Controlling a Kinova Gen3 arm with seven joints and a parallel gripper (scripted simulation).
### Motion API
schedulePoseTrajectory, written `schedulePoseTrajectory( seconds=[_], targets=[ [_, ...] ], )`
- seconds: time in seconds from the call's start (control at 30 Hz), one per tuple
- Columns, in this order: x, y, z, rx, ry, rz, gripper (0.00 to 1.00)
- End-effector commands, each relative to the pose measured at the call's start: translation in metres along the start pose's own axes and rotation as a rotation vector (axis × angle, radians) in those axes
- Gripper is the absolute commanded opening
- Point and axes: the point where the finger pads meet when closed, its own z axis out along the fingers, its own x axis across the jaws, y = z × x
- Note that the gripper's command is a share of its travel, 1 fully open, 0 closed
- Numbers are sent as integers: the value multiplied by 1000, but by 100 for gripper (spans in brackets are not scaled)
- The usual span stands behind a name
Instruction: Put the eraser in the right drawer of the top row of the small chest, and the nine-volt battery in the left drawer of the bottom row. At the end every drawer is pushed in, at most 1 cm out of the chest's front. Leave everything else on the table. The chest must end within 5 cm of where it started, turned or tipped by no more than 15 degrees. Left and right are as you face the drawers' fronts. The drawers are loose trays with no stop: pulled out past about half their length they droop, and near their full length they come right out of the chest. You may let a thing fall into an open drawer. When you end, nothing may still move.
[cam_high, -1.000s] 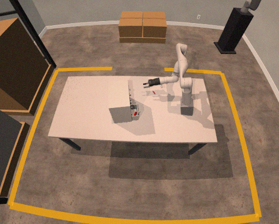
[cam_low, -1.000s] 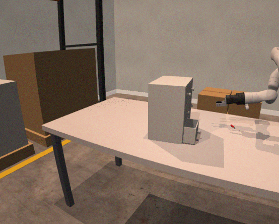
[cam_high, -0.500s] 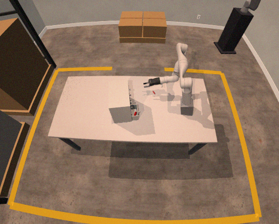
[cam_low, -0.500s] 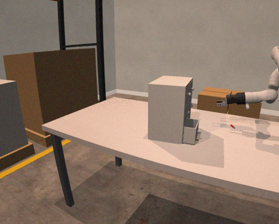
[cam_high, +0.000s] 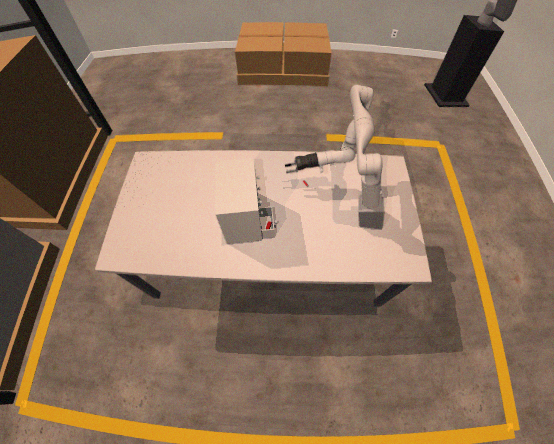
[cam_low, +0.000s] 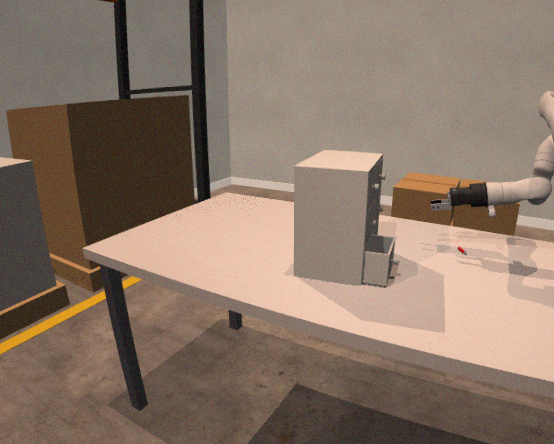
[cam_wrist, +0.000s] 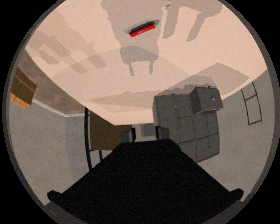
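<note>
the hand is hovering above the table with its fingers spread and nothing between them, pointing toward the chest. a small red thing, perhaps the eraser, is lying on the table below and slightly behind the hand. ahead of the hand and lower, one bottom drawer is standing pulled out, with a red item lying inside it.
</note>
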Motion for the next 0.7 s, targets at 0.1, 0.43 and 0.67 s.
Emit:
schedulePoseTrajectory(
  seconds=[0.1, 0.43, 0.67],
  targets=[
    [-1, -1, -2, 3, 2, -4, 81],
    [-1, -1, -2, 3, 2, -4, 100],
    [-1, -1, -2, 3, 2, -4, 100]
  ],
)
